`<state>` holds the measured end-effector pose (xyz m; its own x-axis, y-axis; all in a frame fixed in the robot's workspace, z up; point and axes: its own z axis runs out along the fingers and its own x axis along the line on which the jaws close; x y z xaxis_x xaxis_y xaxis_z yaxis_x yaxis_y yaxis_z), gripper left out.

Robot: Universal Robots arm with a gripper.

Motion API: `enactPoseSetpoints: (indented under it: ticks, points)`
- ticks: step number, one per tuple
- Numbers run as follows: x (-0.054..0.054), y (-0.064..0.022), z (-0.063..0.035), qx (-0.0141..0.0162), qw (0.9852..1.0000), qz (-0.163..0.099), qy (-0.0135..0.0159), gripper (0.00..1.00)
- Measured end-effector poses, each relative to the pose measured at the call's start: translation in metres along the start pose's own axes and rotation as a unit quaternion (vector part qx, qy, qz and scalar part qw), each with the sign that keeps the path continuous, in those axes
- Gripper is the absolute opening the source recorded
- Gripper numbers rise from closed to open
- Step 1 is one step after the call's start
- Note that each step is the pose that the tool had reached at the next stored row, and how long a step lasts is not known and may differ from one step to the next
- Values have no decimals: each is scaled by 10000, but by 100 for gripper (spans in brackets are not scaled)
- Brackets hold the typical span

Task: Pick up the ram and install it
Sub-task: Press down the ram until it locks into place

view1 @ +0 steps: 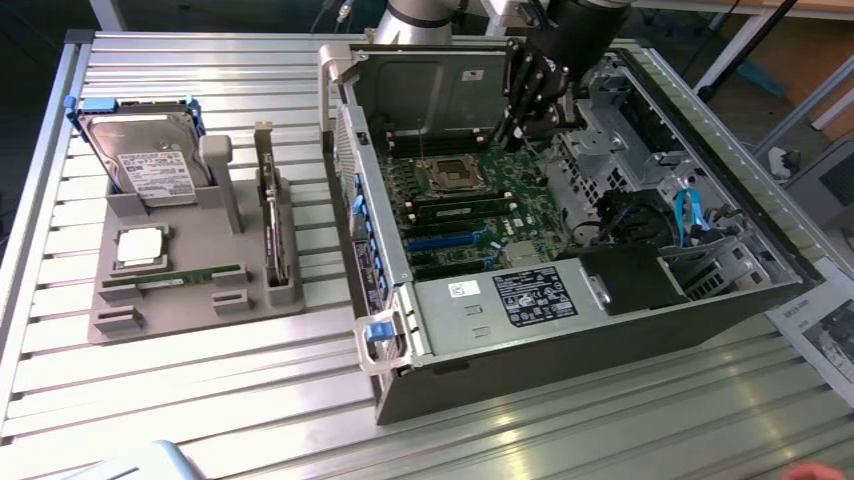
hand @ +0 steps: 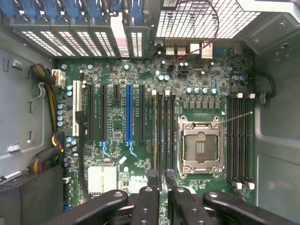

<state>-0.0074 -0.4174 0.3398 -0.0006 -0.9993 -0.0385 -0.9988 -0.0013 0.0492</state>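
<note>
— While the gripper (view1: pixel 531 132) hangs inside the open computer case (view1: pixel 561 330), where is the ram (view1: pixel 174 277)?

— Well apart from it. It stands on its long edge in a groove of the grey holder tray (view1: pixel 200 312), on the exterior view's left. The square silver processor chip (view1: pixel 140 247) sits just behind it and the hard drive (view1: pixel 140 155) further back. The tall expansion card (view1: pixel 274 235) stands on edge beside them.

— And the jaws?

— Released, I'd say. In the wrist view the two fingertips (hand: pixel 152 177) stand a narrow gap apart, and bare motherboard (hand: pixel 122 79) shows between them. They grasp nothing. They hover above the near end of the long memory slots (hand: pixel 161 131), next to the empty CPU socket (hand: pixel 199 147).

— So nothing of the job is done?

— Judging by how things lie, no: the stick is not yet lifted from its groove.

— How would it handle?

— Light, I'd guess, and thin. It should be stiff along its length, yet likely to flex or crack if twisted. The faces look smooth (slippery under hard pads, probably), and the small dark chips along it are the fragile part.

— Where to take hold, then?

— Across the two flat faces near the middle of its length, I think, so that it hangs level. The pinch should be firm but gentle, and the contact edge left free.
</note>
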Motion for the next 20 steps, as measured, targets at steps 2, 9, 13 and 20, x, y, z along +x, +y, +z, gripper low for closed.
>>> enactPoseSetpoints:
  ticks: [2, 9, 13, 20]
  points:
    - [0, 0, 0, 0, 10000, 0, 0, 19]
    - [0, 0, 0, 0, 10000, 0, 0, 10]
    - [0, 0, 0, 0, 10000, 0, 0, 10]
    - [0, 0, 0, 6, 10000, -1, 0, 10]
